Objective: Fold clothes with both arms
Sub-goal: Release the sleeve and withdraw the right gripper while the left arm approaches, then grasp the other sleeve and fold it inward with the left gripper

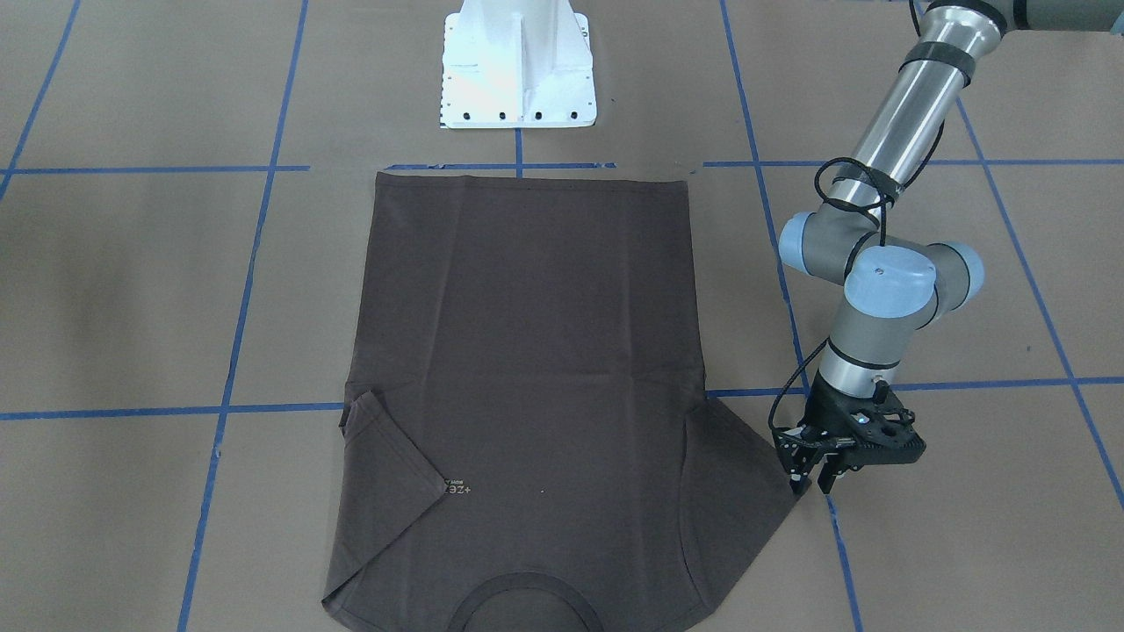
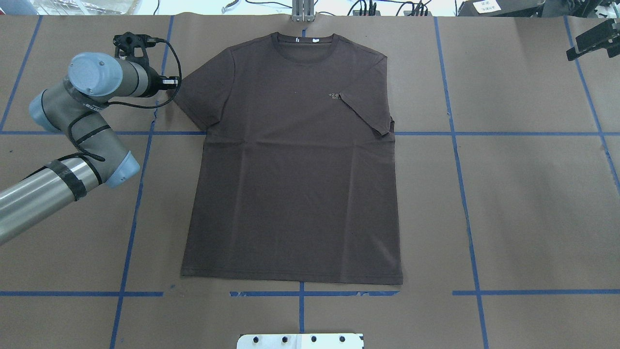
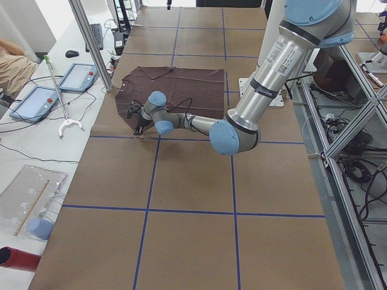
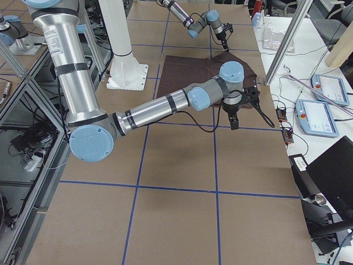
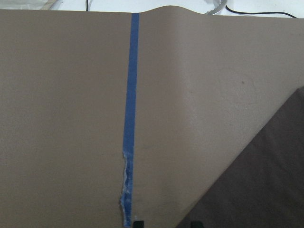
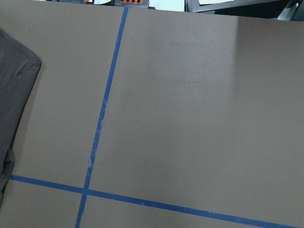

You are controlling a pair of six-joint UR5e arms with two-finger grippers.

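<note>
The dark brown-grey T-shirt (image 2: 290,184) lies flat, collar (image 2: 302,48) at the far edge. One sleeve (image 2: 368,114) is folded in over the chest lettering. The other sleeve (image 2: 203,97) lies spread out. My left gripper (image 1: 812,478) is open and low at that sleeve's tip. In the left wrist view its fingertips (image 5: 195,222) straddle the sleeve's edge (image 5: 266,180). My right gripper (image 4: 234,120) hangs high above the table beside the shirt's other side. Its fingers are out of the right wrist view, but it is open.
The white pedestal base (image 1: 518,70) stands at the shirt's hem side. Blue tape lines (image 2: 140,184) cross the brown table cover. A metal post (image 3: 91,42) and tablets (image 3: 78,75) stand at the far side near the collar.
</note>
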